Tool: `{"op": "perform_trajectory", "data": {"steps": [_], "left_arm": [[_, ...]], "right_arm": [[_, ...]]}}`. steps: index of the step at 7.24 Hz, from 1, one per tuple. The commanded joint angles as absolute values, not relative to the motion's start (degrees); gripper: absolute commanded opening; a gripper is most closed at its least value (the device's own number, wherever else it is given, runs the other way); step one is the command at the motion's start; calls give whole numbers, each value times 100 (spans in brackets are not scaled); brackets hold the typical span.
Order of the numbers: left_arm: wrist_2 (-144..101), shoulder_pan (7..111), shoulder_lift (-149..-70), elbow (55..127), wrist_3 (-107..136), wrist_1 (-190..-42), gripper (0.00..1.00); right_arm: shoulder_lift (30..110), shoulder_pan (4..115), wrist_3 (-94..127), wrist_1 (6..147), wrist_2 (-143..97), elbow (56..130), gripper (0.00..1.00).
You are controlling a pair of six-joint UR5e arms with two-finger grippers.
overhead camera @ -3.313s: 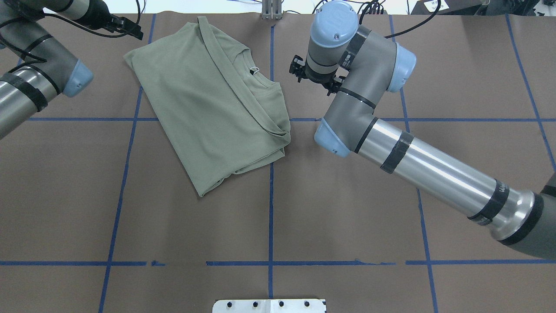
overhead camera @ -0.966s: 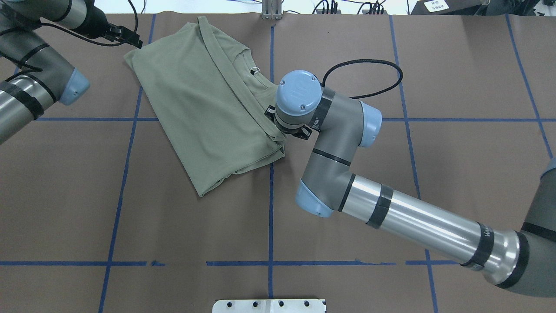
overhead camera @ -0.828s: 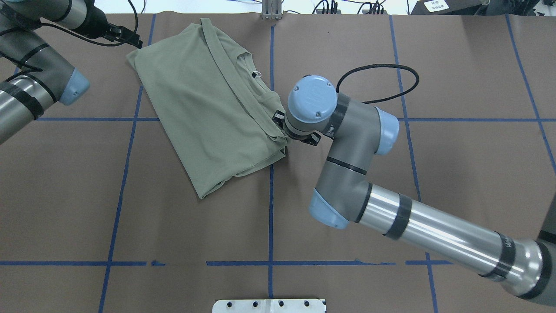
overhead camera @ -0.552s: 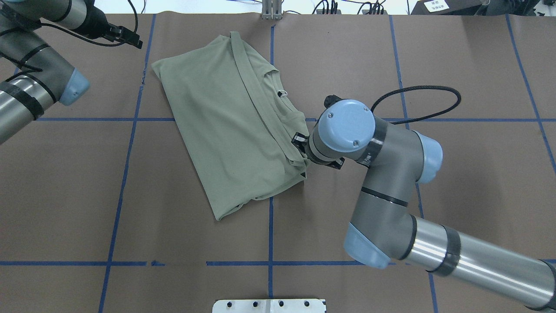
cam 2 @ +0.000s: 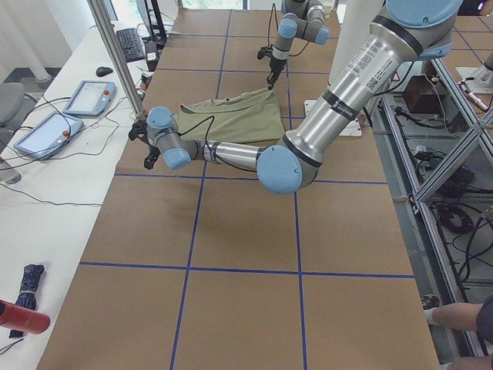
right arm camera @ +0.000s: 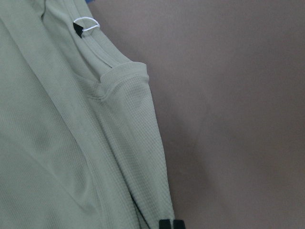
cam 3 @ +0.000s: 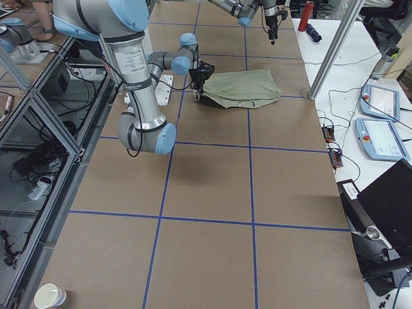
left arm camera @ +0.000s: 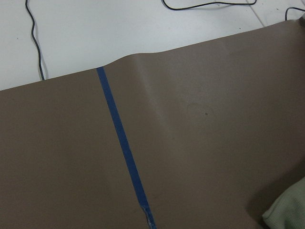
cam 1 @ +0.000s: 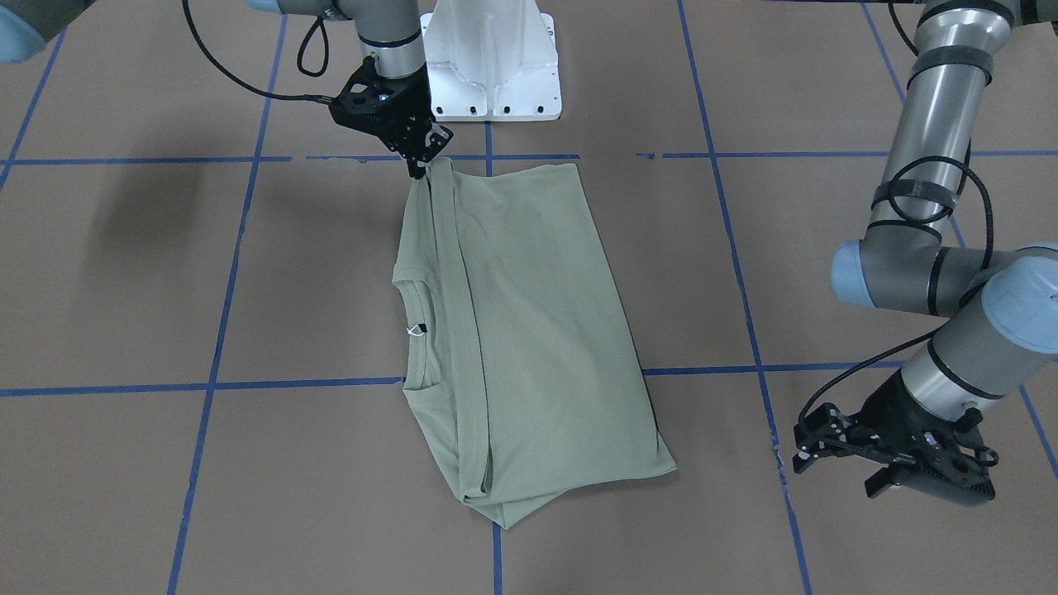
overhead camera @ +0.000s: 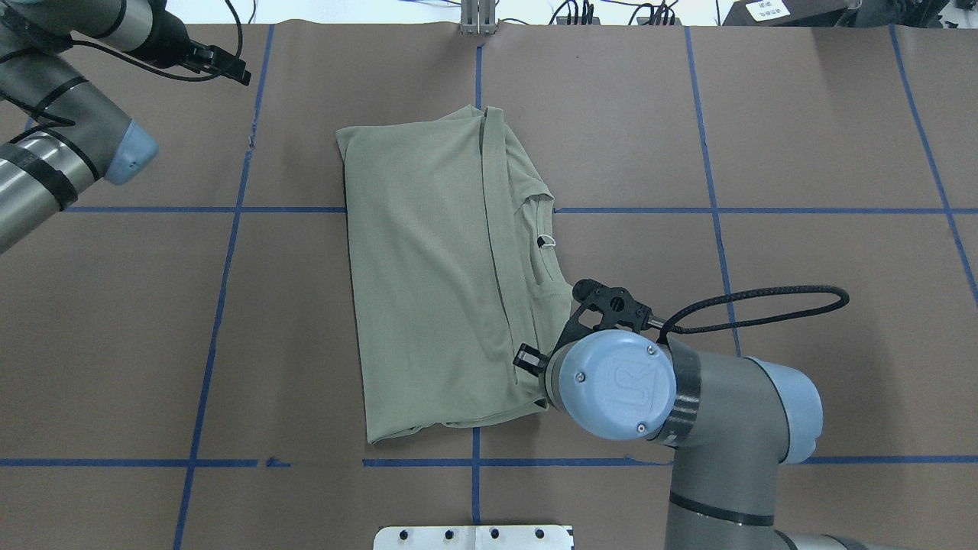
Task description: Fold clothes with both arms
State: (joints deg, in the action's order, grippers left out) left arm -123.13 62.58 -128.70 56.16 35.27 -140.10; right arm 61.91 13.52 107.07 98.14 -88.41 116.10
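A: Front-facing view: which step do we log?
B: Repositioning, we judge. The right gripper clenches the robot-side corner of the sage-green shirt; the left gripper stands parted, empty, well apart.
A: Overhead?
B: The shirt lies mid-bench, long axis running away from the robot, neckline facing its right. Next, we'd want the left gripper on a matching corner.

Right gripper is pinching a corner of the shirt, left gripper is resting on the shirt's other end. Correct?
One thing is off. The left gripper is not on the shirt. It sits clear of the cloth over bare table, with a gap between them, as the overhead exterior view shows. The rest stands: the right gripper is pinching a corner of the shirt.
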Motion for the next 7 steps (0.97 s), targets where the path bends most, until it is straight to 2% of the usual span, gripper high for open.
{"op": "perform_trajectory", "data": {"steps": [1, 2, 3, 5, 7], "left_arm": [[-12313, 6258, -12876, 5634, 3533, -14010, 100], [-12313, 6258, -12876, 5634, 3533, -14010, 100], [-12322, 6258, -12867, 5695, 3542, -14010, 100], [-12322, 6258, -12867, 5704, 3551, -14001, 100], [-12322, 6258, -12876, 5704, 3551, -14001, 100]], "right_arm": [[6196, 994, 10907, 9861, -8561, 11628, 0], [6266, 976, 10829, 9861, -8465, 11611, 88], [6240, 1002, 10663, 9861, -8316, 11593, 100], [6170, 1447, 9017, 9844, -8358, 11514, 100], [5541, 1958, 8239, 9852, -9031, 10701, 100]]}}
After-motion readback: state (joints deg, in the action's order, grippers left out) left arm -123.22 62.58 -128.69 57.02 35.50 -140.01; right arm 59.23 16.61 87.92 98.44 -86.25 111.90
